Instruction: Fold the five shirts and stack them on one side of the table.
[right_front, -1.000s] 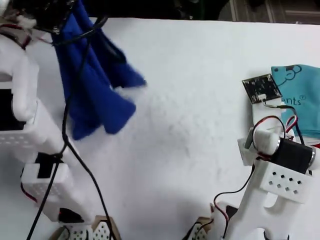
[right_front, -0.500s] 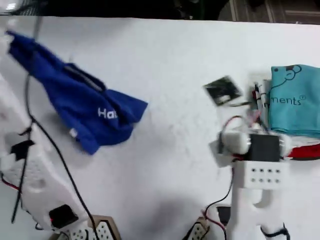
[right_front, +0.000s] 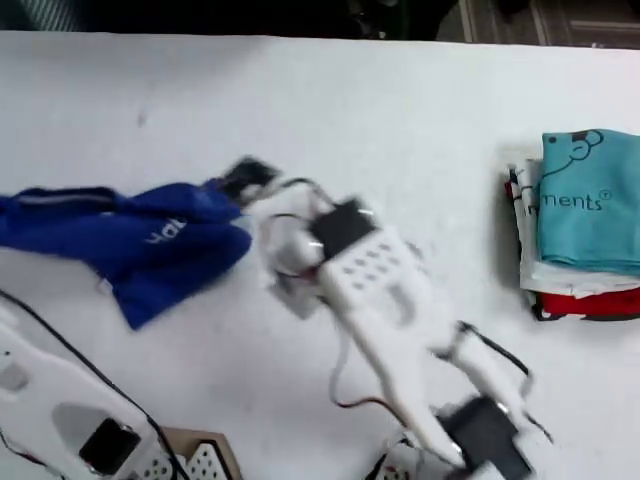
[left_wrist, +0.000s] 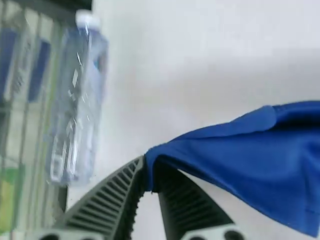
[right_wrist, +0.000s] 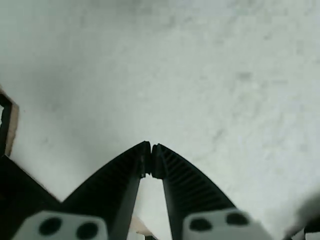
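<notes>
On the L half of the white table lies the blue shirt, unfolded & bunched. It's drawn out long toward the L edge of the high view, w/ pale lettering on its top side. Its far L end runs out of that view.

In the left wrist view the left gripper has its ribbed black fingers pressed together on a corner of the shirt's edge. The cloth is pinched between the tips & fans away from them over the table. Past the table's edge in that view there's a clear plastic water bottle w/ a white cap, blurred, well apart from the shirt.

The right arm stretches diagonally across mid table from its base at the bottom of the high view. Its wrist end is just beside the shirt's R end; can't tell from above whether it touches the cloth. The right gripper has its fingers closed tip against tip, over bare table.

Part of the left arm shows in the bottom L corner of the high view, w/ a black cable running over it.

At the R edge of the table sits a stack of folded shirts, well apart from the blue shirt. The teal shirt is on top, a white shirt under it & a red shirt at the bottom.
</notes>
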